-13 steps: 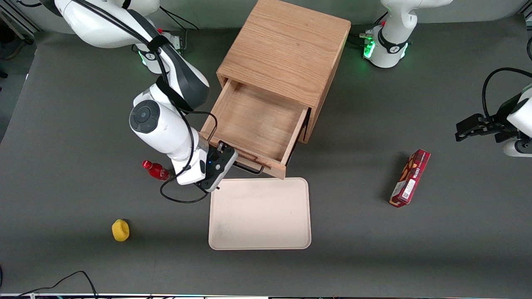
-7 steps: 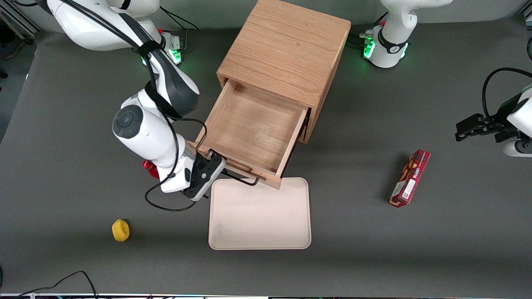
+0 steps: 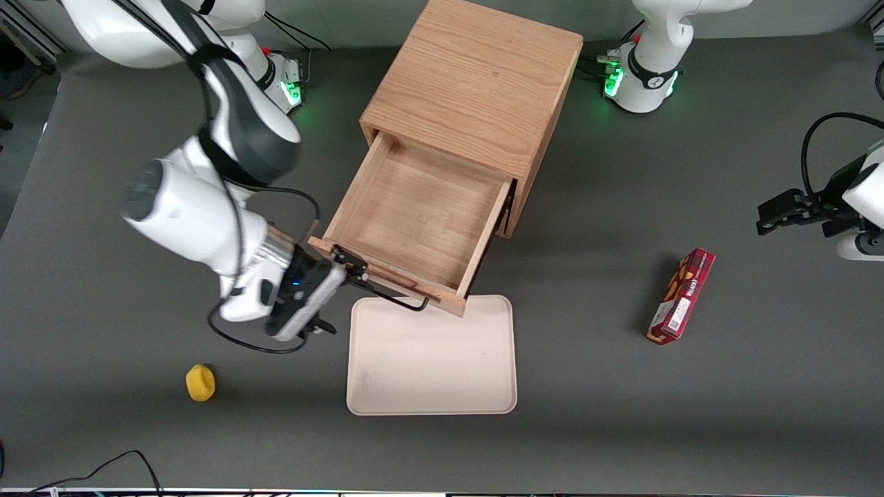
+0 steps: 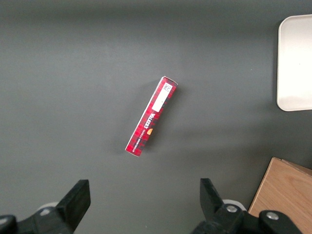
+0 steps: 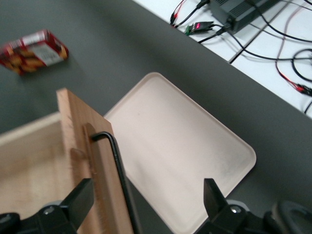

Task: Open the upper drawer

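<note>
Hovering with jaws spread, gripper (image 3: 324, 314) at lower left of frame; upper drawer (image 3: 418, 214) pulled out, bar handle (image 3: 387, 293) running diagonally just beside.

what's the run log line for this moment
step: open upper drawer | upper drawer: pulled out, empty | gripper: open, off the handle, beside the tray | status: drawer open

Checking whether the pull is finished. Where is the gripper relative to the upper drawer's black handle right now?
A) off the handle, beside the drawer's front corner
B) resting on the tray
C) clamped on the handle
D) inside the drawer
A: the gripper is open beside the front corner of the pulled-out upper drawer, its fingers off the handle.
</note>
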Available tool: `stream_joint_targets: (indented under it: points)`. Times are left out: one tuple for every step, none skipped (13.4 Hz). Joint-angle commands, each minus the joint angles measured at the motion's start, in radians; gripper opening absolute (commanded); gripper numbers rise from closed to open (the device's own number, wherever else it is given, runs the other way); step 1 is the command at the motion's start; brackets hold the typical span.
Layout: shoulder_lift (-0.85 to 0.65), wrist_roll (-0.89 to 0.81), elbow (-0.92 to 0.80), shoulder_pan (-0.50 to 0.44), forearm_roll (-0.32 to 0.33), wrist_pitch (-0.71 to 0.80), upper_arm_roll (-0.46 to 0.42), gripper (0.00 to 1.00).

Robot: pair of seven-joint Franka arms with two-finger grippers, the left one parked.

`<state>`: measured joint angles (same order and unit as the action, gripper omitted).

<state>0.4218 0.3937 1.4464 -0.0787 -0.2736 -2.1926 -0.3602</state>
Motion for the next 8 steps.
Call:
stream_joint_targets:
  points:
    - [-0.168, -0.222, 0.038, 0.065, -0.081, 0.182, 0.064, 1.00]
    - [-0.220, -0.325, 0.055, 0.065, -0.061, 0.270, 0.110, 1.00]
    - [-0.271, -0.392, 0.078, 0.069, -0.026, 0.337, 0.151, 1.00]
    - [-0.314, -0.407, 0.101, 0.085, 0.034, 0.435, 0.187, 1.00]
    - [-0.339, -0.408, 0.114, 0.112, 0.097, 0.514, 0.199, 1.00]
    - [-0.369, -0.408, 0.138, 0.156, 0.147, 0.565, 0.201, 1.00]
    - [-0.403, -0.404, 0.176, 0.199, 0.187, 0.586, 0.201, 1.00]
    - [-0.441, -0.406, 0.216, 0.230, 0.214, 0.593, 0.201, 1.00]
